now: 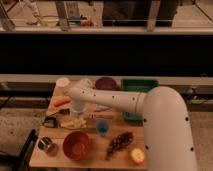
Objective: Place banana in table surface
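Observation:
The pale-yellow banana (74, 123) lies on the light wood table surface (92, 159), left of centre, just above the orange bowl (76, 144). My white arm reaches in from the right. My gripper (77, 113) hangs straight down right over the banana, at or just above it. Whether it touches the banana is hidden by the gripper itself.
An orange carrot-like stick (61, 101) and a black-handled knife (50, 121) lie left of the gripper. A blue cup (102, 127), grapes (119, 142), a round fruit (136, 156) and a metal cup (47, 145) are in front. A green tray (138, 88), a dark bowl (106, 83) and a white cup (62, 82) stand at the back.

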Controlling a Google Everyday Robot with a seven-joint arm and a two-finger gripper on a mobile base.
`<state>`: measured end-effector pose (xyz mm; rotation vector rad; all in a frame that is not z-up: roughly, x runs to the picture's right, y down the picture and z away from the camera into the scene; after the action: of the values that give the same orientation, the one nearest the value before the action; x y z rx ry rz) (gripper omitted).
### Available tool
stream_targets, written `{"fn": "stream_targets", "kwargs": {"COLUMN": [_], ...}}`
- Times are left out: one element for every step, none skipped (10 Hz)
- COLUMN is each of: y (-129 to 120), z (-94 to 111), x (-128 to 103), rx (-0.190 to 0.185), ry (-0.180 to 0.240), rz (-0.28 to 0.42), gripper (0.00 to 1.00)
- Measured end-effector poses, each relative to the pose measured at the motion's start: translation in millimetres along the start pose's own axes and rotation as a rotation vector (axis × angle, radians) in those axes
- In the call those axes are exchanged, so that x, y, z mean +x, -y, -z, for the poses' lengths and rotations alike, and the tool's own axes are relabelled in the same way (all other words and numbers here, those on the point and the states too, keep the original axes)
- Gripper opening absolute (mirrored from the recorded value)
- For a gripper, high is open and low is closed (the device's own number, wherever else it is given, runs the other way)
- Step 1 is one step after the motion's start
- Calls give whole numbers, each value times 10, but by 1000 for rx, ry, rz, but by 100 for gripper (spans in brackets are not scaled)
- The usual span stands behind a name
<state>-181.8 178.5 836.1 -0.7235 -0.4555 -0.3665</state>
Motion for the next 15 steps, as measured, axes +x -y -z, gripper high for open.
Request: {"fn": "stream_targets", "kwargs": {"y": [5,1,-6,-9,-7,-7,-8,-13,-7,-5,0,10,17,24,32], "z": [-5,-10,-10,0,27,41,58,73,100,129,188,273,344,432,542], "x": [-11,-11,-3,2,-2,-4,-3,7,0,-9,-36,-76,-104,-143,-224], "rx": [-10,-25,-35,-40,-41,-41,-41,-43,-39,-35,-25,-7,9,28,51], "ry": [3,6,8,9,8,7,5,1,-3,-8,-15,-22,-27,-34,-44], "rz": [7,15,19,21,23,24,24,24,23,21,21,22,23,25,34], "gripper": [58,55,46,37,24,17,8,3,3,3,3,3,3,3,3]}}
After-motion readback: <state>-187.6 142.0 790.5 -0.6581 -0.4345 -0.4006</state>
